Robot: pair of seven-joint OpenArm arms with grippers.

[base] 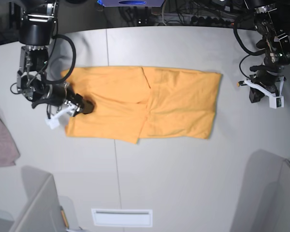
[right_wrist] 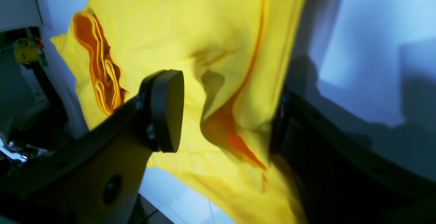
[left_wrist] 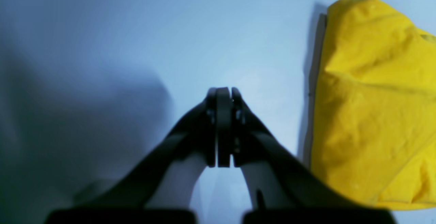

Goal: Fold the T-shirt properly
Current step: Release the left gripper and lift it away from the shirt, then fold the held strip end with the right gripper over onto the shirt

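The T-shirt (base: pixel 145 101) lies flat across the middle of the table as a long light-orange band with one layer folded over. My right gripper (base: pixel 83 106) sits low over its left end. In the right wrist view its jaws stand wide apart, and the round pad (right_wrist: pixel 167 111) and the dark opposite finger (right_wrist: pixel 296 138) flank a rumpled fold of the T-shirt (right_wrist: pixel 190 23). My left gripper (left_wrist: pixel 223 92) is shut on nothing above bare table, with a T-shirt edge (left_wrist: pixel 371 101) off to its right. In the base view the left gripper (base: pixel 262 91) hangs apart from the shirt's right end.
A small mauve-pink cloth (base: pixel 2 140) lies at the table's left edge. Grey partition panels rise at the front left (base: pixel 36 203) and front right (base: pixel 266 193). A white slotted plate (base: pixel 122 217) sits near the front edge.
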